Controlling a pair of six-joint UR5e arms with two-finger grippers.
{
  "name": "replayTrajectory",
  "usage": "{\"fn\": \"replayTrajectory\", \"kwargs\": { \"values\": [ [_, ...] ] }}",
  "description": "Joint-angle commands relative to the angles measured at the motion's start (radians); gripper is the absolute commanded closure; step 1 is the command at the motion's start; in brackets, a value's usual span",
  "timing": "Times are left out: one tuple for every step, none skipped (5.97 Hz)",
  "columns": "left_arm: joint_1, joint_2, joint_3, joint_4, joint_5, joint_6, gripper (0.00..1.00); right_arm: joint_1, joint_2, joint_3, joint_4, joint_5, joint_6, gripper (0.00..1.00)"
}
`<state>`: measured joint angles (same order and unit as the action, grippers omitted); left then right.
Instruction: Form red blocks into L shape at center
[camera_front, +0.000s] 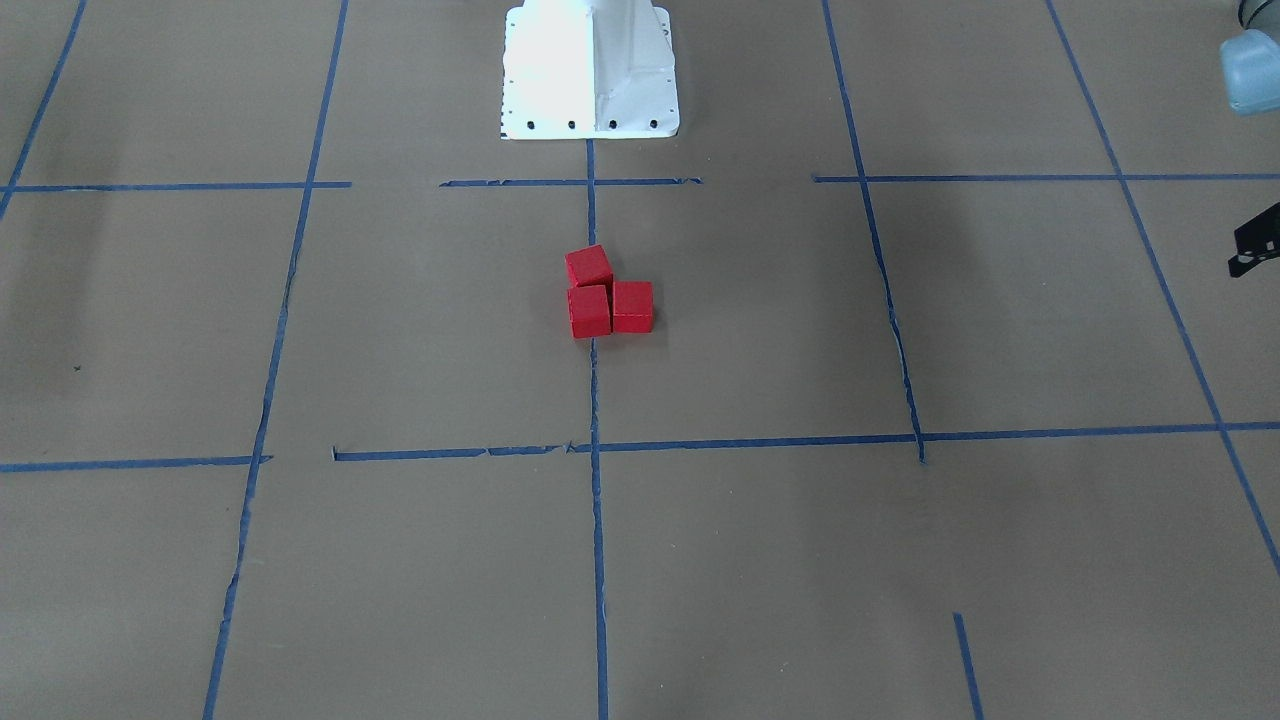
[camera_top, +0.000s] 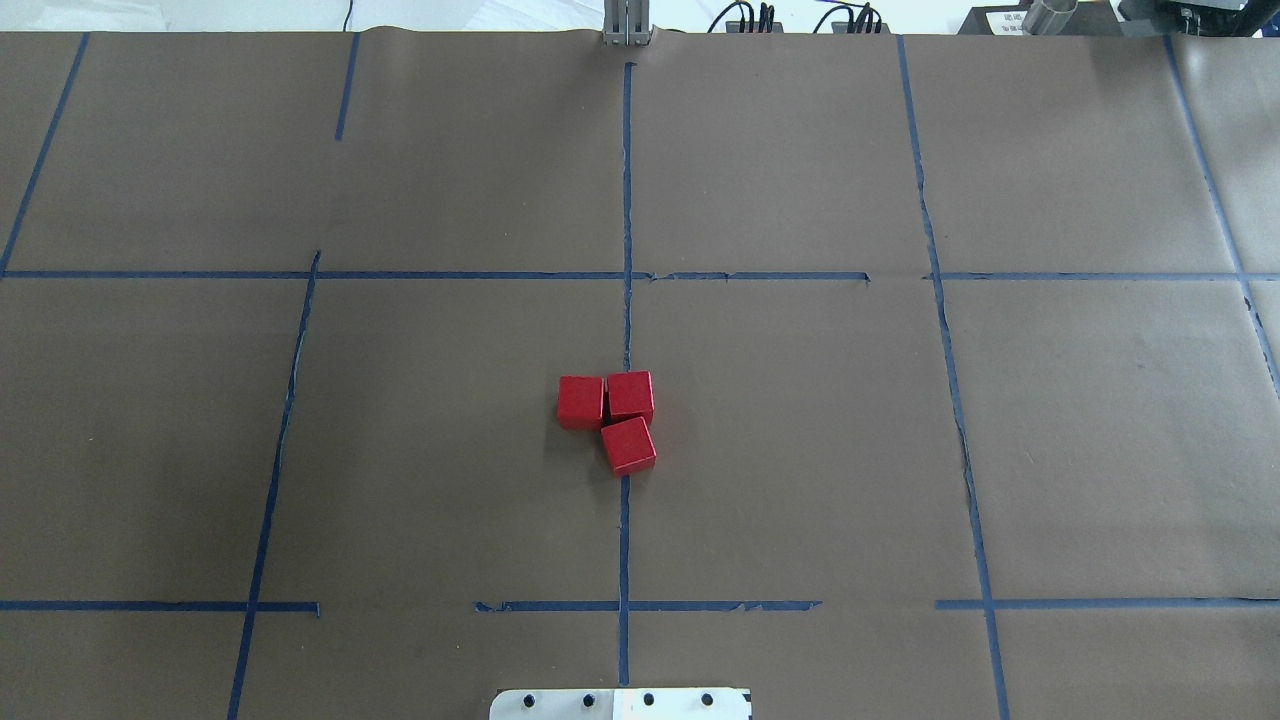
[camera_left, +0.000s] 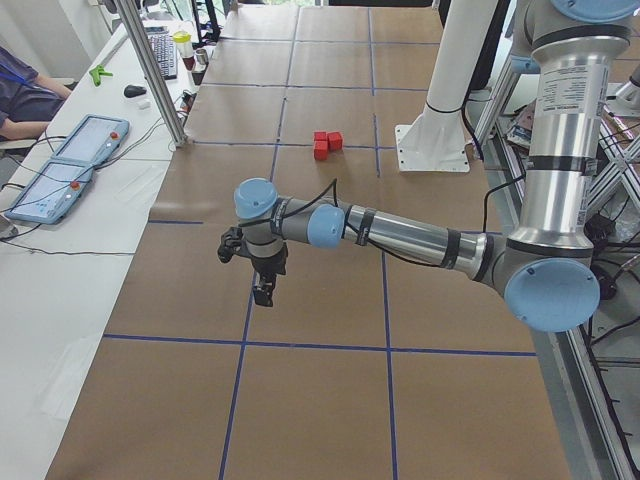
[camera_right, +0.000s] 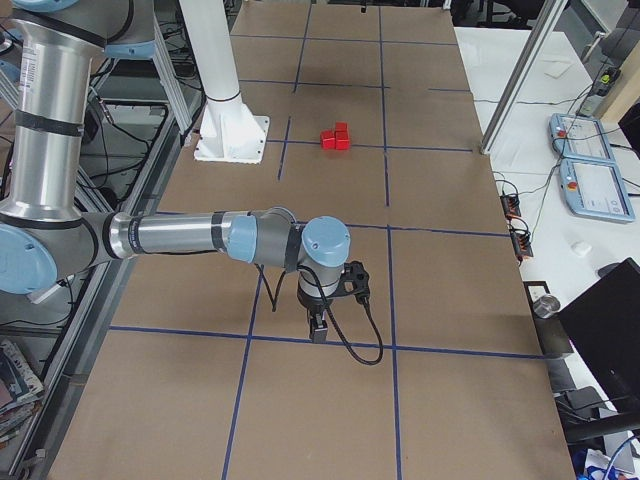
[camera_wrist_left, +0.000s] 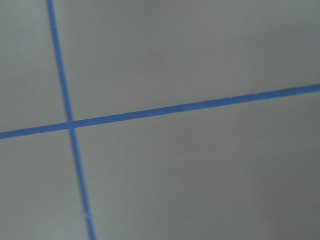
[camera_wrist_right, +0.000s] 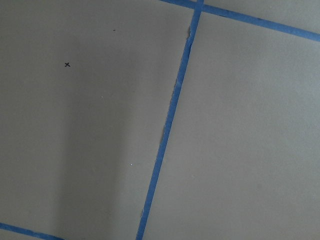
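Notably, the only legible mark is a small pen "x" (camera_wrist_right: 67, 64) on the paper in the right wrist view; the screens of the teach pendants (camera_left: 70, 165) on the side bench are too small to read. The red blocks (camera_top: 631, 398) sit at the center (camera_top: 760, 440), on brown paper divided by blue tape (camera_top: 625, 540). In the overhead view the corner block lies on the vertical tape line, with one block touching it at 9 o'clock and one, slightly skewed, against it at 6 o'clock, so the three form an L. The white base (camera_top: 620, 703) is cut off at the 6 o'clock edge of that view. The left gripper (camera_left: 262, 290) hangs fingers-down over the paper, well apart from the blocks. The right gripper (camera_right: 318, 328) hangs likewise near a tape line. How far either pincer is open, I cannot tell; nothing is seen in either. Both wrist views show only paper and tape. A person's sleeve (camera_left: 25, 95) is cut off at the bench.
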<state>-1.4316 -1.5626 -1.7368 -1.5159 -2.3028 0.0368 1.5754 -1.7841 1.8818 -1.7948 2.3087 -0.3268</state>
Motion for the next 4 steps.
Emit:
{"fn": "replayTrajectory", "kwargs": {
  "values": [
    [-0.044, 0.056, 0.034, -0.004, -0.064, 0.043, 0.0, 0.0, 0.0, 0.0, 0.0, 0.0, 0.0, 0.0],
    [-0.044, 0.065, 0.033, -0.009, -0.063, 0.041, 0.0, 0.0, 0.0, 0.0, 0.0, 0.0, 0.0, 0.0],
    [-0.043, 0.067, 0.033, -0.012, -0.06, 0.043, 0.0, 0.0, 0.0, -0.001, 0.0, 0.0, 0.0, 0.0],
    [-0.044, 0.072, 0.022, -0.009, -0.05, 0.045, 0.0, 0.0, 0.0, -0.001, 0.0, 0.0, 0.0, 0.0]
  ]
}}
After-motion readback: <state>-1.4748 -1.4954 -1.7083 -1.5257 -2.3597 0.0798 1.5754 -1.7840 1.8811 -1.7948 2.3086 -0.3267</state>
